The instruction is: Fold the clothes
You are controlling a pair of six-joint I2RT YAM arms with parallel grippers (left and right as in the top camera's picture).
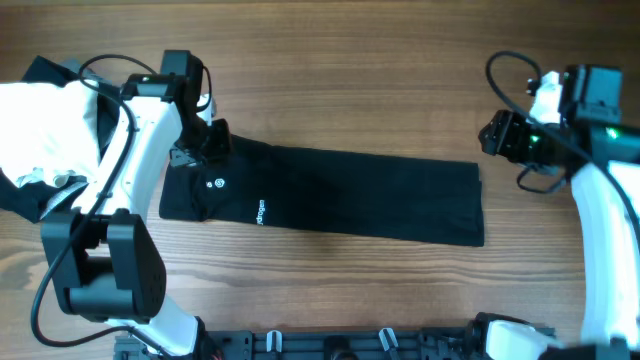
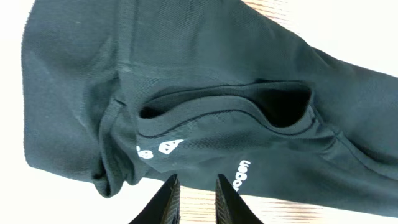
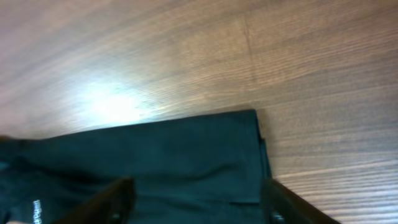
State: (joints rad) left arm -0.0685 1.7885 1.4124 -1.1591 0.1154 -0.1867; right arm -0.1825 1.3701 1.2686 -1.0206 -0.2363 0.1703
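A black garment [image 1: 350, 195] lies flat on the wooden table, folded into a long strip. It has a small round white mark [image 1: 220, 183] and white lettering [image 1: 260, 212] near its left end. My left gripper [image 1: 212, 140] sits at the strip's upper left corner. In the left wrist view its jaws [image 2: 196, 183] are slightly apart and empty, with bare wood between them, just off the garment [image 2: 205, 68] near the collar opening [image 2: 267, 102]. My right gripper [image 1: 495, 132] hovers off the strip's upper right corner. Its jaws [image 3: 196, 186] are wide open and empty above the garment [image 3: 155, 155].
A pile of white and black clothes [image 1: 40, 120] lies at the table's far left, beside the left arm. Bare wood table [image 1: 350, 80] lies behind and in front of the strip. The arm bases stand along the front edge [image 1: 330, 345].
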